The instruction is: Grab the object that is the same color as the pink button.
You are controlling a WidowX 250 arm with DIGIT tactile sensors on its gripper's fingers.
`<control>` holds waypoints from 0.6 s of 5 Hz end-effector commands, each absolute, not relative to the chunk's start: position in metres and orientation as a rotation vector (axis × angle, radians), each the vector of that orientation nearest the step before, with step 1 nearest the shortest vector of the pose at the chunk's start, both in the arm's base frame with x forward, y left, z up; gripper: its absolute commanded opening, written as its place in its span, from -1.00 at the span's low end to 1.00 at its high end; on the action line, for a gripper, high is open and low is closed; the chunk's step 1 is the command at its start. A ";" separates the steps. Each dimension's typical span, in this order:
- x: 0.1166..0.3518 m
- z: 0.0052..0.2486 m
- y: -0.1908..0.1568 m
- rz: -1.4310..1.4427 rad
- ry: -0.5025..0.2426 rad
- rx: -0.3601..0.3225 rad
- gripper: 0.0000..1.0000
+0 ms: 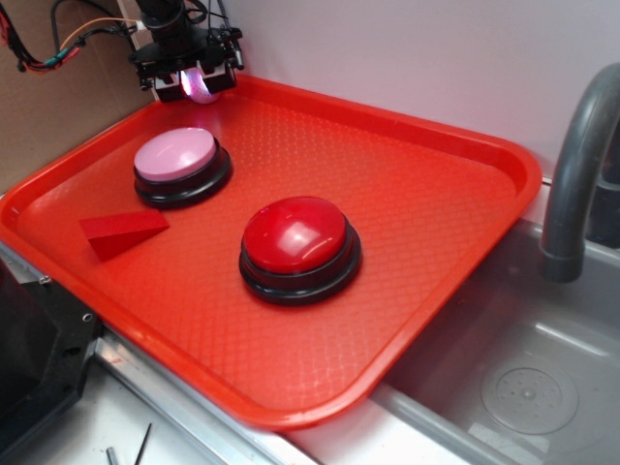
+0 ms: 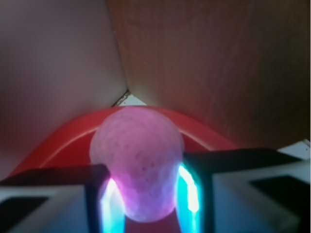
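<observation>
Two dome buttons sit on the red tray (image 1: 436,194), and the small pink ball (image 1: 201,85) is still down on it, between the gripper's closing fingers at the tray's far left corner. The black fingers (image 1: 158,79) are on either side of the ball, closing around it, and the ball glows a bright pinkish white between them.

From the wrist camera this is plain: the ball (image 2: 138,162) fills the gap between the two fingers (image 2: 58,194), its dimpled surface lit from both sides by cyan and white light along the inner faces of the pads. Behind it curves the tray's red rim (image 2: 63,141), and beyond that a brown cardboard panel (image 2: 218,63) meets a pale wall (image 2: 53,58) at a corner.

On the tray, the pink button (image 1: 176,155), pale pink top on a black base, stands near the far left corner, just in front of the gripper and below it. The red button (image 1: 295,237), glossy on its own black base, sits around the middle of the tray, well apart from the pink one. A red wedge block (image 1: 121,232) lies near the left edge, in front of the pink button and apart from it.

Right of the tray is a steel sink (image 1: 513,378) with a grey faucet (image 1: 576,165) arching over it. Red and orange cables (image 1: 58,44) hang against the cardboard at the top left.
</observation>
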State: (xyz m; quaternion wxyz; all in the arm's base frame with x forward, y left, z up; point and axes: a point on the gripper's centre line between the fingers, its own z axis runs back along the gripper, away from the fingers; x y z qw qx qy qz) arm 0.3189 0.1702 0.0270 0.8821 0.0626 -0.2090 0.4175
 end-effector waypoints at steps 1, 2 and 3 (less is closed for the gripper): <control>0.273 0.095 0.155 0.869 -0.534 0.078 -1.00; 0.255 0.113 0.146 0.887 -0.408 0.038 -1.00; 0.254 0.117 0.147 0.933 -0.222 0.004 -1.00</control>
